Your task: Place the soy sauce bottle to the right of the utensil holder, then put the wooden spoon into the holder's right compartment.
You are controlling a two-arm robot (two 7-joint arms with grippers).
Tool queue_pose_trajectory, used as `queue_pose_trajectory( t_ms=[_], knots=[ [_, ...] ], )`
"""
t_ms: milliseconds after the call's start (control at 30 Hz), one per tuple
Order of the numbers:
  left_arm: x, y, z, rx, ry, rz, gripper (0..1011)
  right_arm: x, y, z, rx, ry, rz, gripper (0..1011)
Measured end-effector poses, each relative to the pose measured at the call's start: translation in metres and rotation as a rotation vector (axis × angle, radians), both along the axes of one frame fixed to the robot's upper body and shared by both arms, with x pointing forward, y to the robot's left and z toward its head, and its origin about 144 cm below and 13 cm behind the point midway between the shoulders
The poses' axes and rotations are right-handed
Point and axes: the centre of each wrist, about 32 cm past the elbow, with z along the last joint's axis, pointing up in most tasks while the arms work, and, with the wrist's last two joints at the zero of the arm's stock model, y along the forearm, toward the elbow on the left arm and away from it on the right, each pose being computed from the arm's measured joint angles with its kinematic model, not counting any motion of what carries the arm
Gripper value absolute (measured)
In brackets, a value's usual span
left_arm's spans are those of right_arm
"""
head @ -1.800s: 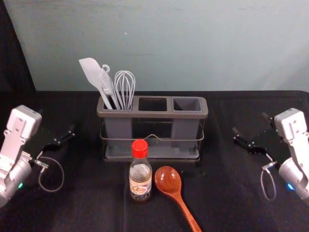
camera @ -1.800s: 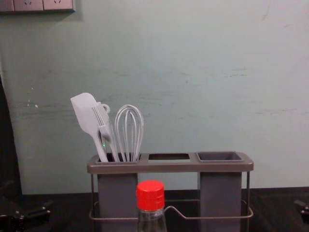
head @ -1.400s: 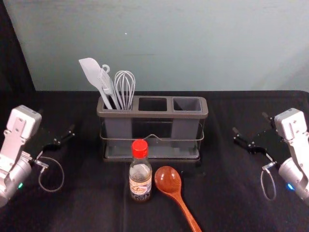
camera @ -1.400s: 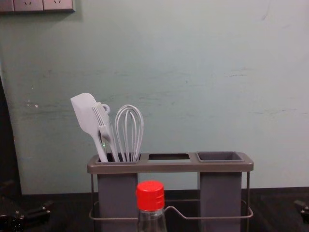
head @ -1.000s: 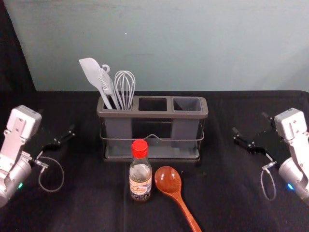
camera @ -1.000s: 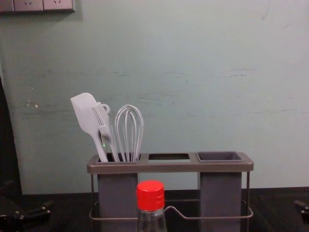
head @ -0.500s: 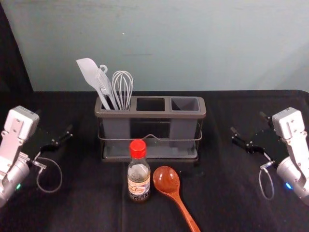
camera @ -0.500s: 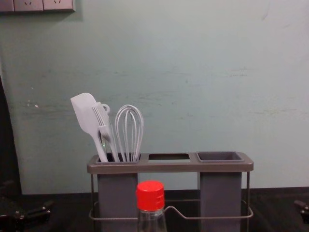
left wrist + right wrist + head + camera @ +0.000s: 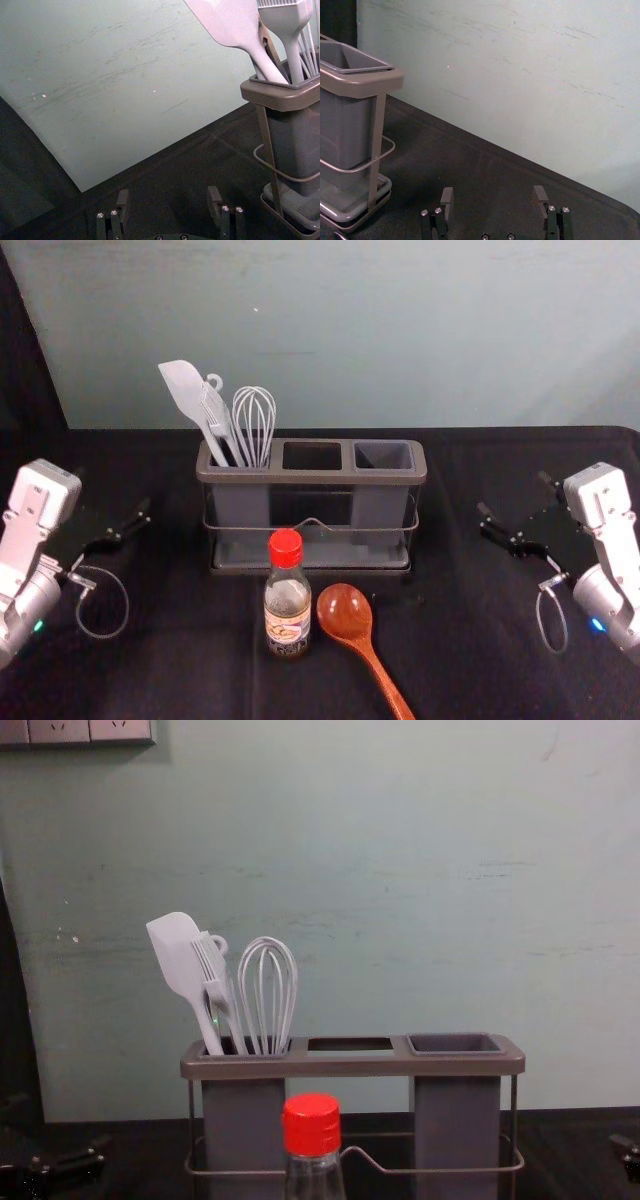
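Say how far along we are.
Nothing looks done: the soy sauce bottle stands in front of the utensil holder, not to its right. Nothing is in hand: the left end effector and right end effector are open and empty. Remaining: place the bottle, then put the wooden spoon, lying beside it, into the empty right compartment.

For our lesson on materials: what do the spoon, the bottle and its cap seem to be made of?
The spoon looks like varnished wood: reddish-brown with glossy highlights. The bottle is clear and smooth, see-through at the neck, so glass or hard plastic. Its cap seems plastic: even, opaque red.
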Motion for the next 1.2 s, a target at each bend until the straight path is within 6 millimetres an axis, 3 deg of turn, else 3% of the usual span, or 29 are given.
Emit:
queue_pose_trajectory(
  t_ms=[567,867,1200],
  knots=[
    [0.000,0.000,0.000,0.000,0.000,0.000,1011,0.000,0.000,0.000,0.000,0.000,0.000,1004],
    [0.000,0.000,0.000,0.000,0.000,0.000,1011,-0.034,-0.005,0.018,0.021,-0.106,0.014,1004],
    [0.000,0.000,0.000,0.000,0.000,0.000,1011,-0.074,-0.023,0.021,0.055,-0.146,0.061,1004]
  ],
)
